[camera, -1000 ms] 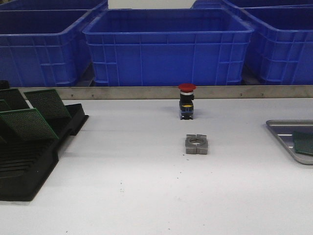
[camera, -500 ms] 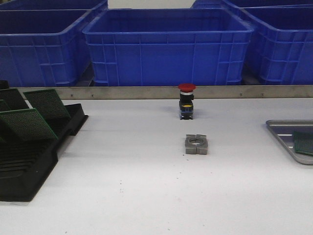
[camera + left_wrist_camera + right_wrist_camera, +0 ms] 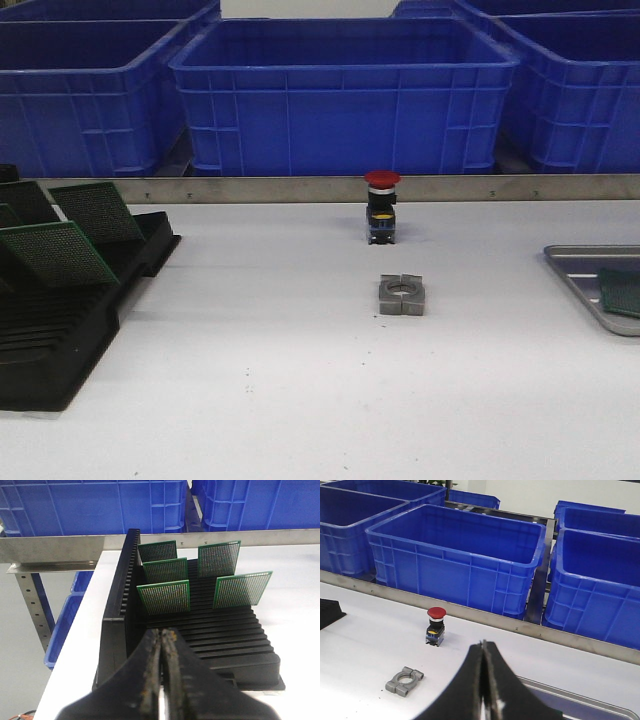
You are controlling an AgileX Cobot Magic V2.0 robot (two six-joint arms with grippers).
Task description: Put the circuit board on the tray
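Several green circuit boards stand tilted in a black slotted rack (image 3: pixel 60 340) at the left, among them a near circuit board (image 3: pixel 58 253) and a farther one (image 3: pixel 97 211). In the left wrist view the rack (image 3: pixel 225 640) holds the nearest board (image 3: pixel 163 597) just beyond my left gripper (image 3: pixel 162 632), which is shut and empty. The silver tray (image 3: pixel 575 262) lies at the right edge with one green board (image 3: pixel 620 293) flat on it. My right gripper (image 3: pixel 482 645) is shut and empty, held high, short of the tray. Neither gripper shows in the front view.
A grey metal block with a round hole (image 3: pixel 402 295) lies mid-table, and a red-capped push button (image 3: pixel 381 207) stands behind it. Big blue bins (image 3: pixel 345 95) line the back beyond a metal rail (image 3: pixel 300 189). The table's left edge drops off beside the rack (image 3: pixel 75 650).
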